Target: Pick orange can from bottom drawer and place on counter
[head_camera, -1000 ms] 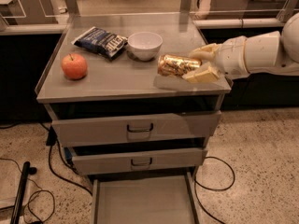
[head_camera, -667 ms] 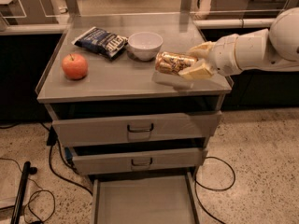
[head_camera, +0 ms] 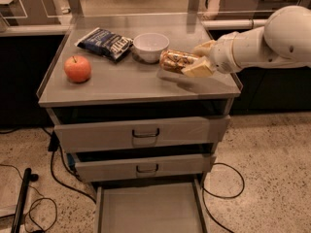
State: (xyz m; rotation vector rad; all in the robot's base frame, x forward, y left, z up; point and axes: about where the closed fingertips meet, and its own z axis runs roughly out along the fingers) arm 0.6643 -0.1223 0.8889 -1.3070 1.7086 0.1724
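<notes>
The orange can (head_camera: 175, 61) is shiny orange-gold and lies sideways in my gripper (head_camera: 197, 59), just above the right part of the counter (head_camera: 126, 84). The gripper is shut on the can, one pale finger (head_camera: 197, 69) in front of it and one behind. My white arm reaches in from the right. The bottom drawer (head_camera: 148, 210) is pulled out at the bottom of the cabinet, and its flat floor holds nothing that I can see.
A white bowl (head_camera: 150, 46) stands just left of the can. A dark blue snack bag (head_camera: 104, 42) lies behind it to the left. An orange-red apple (head_camera: 77, 68) sits at the counter's left. Two upper drawers with handles (head_camera: 146, 132) are slightly open. Cables lie on the floor.
My gripper has carried the can a little to the left over the counter, closer to the white bowl. Nothing else has moved.
</notes>
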